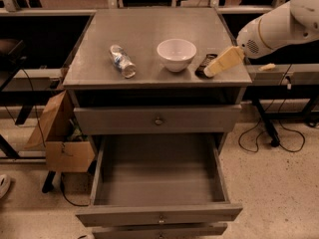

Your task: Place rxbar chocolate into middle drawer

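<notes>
Nearest in the scene, the middle drawer (159, 214) stands pulled out wide, its grey tray bare, so the target is ready and needs no further opening. Above it the top drawer (158, 119) is partly open, which leaves a drop path past its front down into the tray. On that top, from left to right, lie a plastic bottle (122, 60), a white bowl (176, 54) and, just right of the bowl, the chocolate bar (203, 64), dark and flat near the right front corner. The gripper (224, 61) reaches in from the right to the bar's right end; whether it is touching the bar or only very near it, and whether it is open or closed, cannot be told from this angle. The step in hand looks like the pick. To do it well, the gripper should take the bar across its narrow width, low against the surface, and keep clear of the bowl beside it. A glossy wrapper may slip, so a firm hold before lifting seems wise; then carry it forward and down past the top drawer's front into the open tray.
</notes>
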